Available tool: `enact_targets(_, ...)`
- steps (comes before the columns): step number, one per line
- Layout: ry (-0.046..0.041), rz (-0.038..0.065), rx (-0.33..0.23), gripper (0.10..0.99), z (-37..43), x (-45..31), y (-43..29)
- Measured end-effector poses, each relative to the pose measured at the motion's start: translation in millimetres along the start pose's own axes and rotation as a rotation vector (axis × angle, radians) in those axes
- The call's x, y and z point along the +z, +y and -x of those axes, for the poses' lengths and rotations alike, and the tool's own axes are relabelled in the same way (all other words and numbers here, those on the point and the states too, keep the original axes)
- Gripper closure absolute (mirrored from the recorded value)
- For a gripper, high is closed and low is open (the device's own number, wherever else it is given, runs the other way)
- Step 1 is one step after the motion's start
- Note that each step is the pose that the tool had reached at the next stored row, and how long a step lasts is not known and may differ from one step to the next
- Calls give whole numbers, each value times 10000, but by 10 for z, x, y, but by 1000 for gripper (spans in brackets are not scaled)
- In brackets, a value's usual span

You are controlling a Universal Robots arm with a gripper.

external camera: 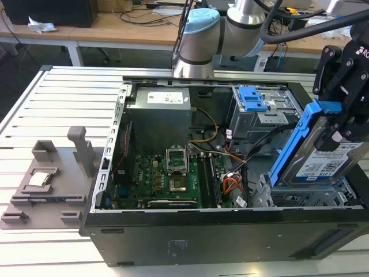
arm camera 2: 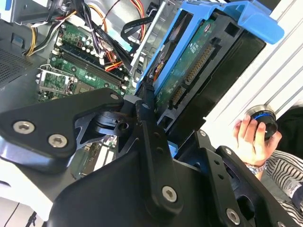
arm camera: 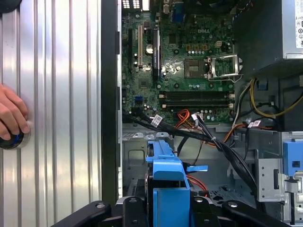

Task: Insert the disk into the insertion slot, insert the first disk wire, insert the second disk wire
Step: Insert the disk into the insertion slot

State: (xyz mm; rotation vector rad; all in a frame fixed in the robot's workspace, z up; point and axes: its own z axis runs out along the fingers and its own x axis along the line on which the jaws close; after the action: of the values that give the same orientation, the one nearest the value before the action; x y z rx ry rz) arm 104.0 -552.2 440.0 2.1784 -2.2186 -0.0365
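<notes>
My gripper (external camera: 341,118) is shut on the disk (external camera: 323,164), a silver drive with a white-and-blue label in a blue caddy (external camera: 291,144). It hangs tilted, lower edge just above the insertion slot (external camera: 300,199), the low silver cage at the case's near corner on the exterior view's right. In the second wrist view the fingers (arm camera 2: 147,106) clamp the disk's edge, and its green circuit side (arm camera 2: 189,66) faces the camera. The first wrist view shows the blue caddy (arm camera: 165,179) over the cage floor (arm camera: 135,158). Loose black cables (arm camera: 156,120) with connectors lie across the cage's far edge.
A taller grey bay with a blue latch (external camera: 253,99) stands behind the slot. The motherboard (external camera: 173,176) and power supply (external camera: 158,104) fill the rest of the open case. A person's hand (arm camera: 10,116) rests on a round knob on the ribbed table (arm camera: 57,94). A grey fixture (external camera: 49,179) sits left.
</notes>
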Motion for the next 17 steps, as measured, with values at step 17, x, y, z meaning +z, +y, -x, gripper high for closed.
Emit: enact_targets(17,0,0,0,722,93,117,-3)
